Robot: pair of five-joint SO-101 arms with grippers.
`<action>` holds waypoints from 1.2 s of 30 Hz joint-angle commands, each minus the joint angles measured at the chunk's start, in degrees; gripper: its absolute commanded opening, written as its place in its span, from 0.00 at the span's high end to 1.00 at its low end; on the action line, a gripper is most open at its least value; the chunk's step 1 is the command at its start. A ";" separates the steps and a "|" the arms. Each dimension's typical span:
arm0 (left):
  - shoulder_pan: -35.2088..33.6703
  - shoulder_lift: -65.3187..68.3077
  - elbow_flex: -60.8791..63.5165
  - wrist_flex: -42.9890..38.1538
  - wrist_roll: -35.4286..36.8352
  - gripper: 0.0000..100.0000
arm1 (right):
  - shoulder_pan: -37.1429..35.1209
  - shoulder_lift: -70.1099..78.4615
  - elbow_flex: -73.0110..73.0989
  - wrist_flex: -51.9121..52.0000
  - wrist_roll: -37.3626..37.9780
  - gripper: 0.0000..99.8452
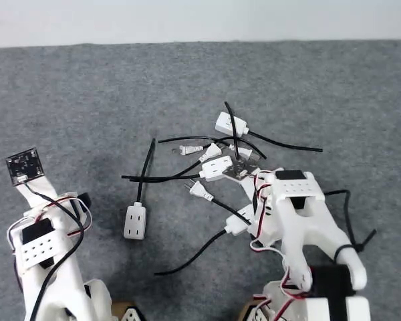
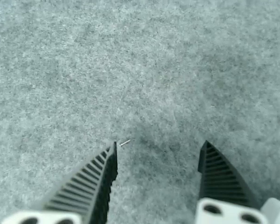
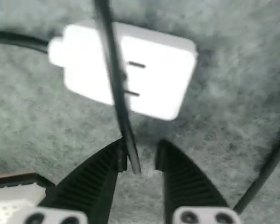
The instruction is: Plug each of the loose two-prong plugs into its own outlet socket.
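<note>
My right gripper (image 3: 140, 147) hovers just over a white outlet socket (image 3: 130, 70) with two slots facing up. A black cord (image 3: 114, 70) crosses that socket and runs down between the slightly parted fingers, touching one finger (image 3: 109, 163). In the high view this arm (image 1: 291, 200) hangs over a tangle holding a central socket (image 1: 215, 167), a two-prong plug (image 1: 199, 190) and a small plug (image 1: 190, 149). Another socket (image 1: 135, 222) lies apart at the left, and one more socket (image 1: 224, 124) lies farther back. My left gripper (image 2: 158, 147) is open over bare grey carpet.
Black cords (image 1: 147, 167) fan out from the tangle across the grey carpet (image 1: 87, 100). The white socket under the right gripper has a cord trailing toward the front. The left arm (image 1: 43, 241) stands at the front left.
</note>
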 commanded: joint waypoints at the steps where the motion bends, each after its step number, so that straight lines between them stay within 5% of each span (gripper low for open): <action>1: 0.44 -1.05 -0.48 -1.49 -0.62 0.74 | 0.92 1.89 -0.53 -1.45 -0.70 0.99; 8: 0.44 -1.05 -0.48 -1.49 -0.62 0.74 | 0.84 -0.13 -2.73 2.42 -0.88 0.99; 19: 0.44 -1.05 -0.48 -1.49 -0.62 0.74 | -6.11 -13.05 -24.35 26.33 -1.32 0.99; 30: 0.35 -1.05 -0.40 -1.41 -0.62 0.74 | -21.14 -11.74 -44.57 26.24 -10.11 0.99; 36: 0.18 -1.05 -0.40 -1.41 -0.62 0.74 | -22.64 3.56 -58.73 22.81 -10.46 0.99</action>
